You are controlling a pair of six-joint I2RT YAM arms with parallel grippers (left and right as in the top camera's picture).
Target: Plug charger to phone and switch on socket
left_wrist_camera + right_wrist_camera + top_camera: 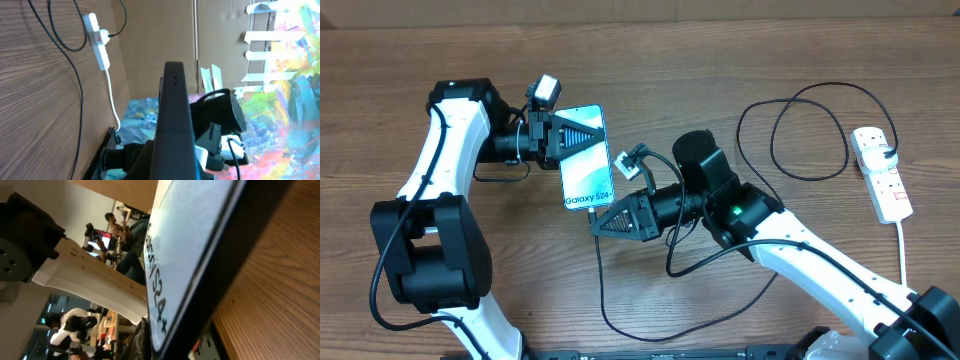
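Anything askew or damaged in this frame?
No damage or spill. The phone stands out: the left claw holds it off the table, tilted, and the right claw is at its lower end. The charger's cable lies in loose loops beside the socket.

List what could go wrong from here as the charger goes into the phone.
The left gripper holds the phone only at one end, so a push from the right gripper at the other end could tilt it. The charger cable loops near the right arm and could snag.
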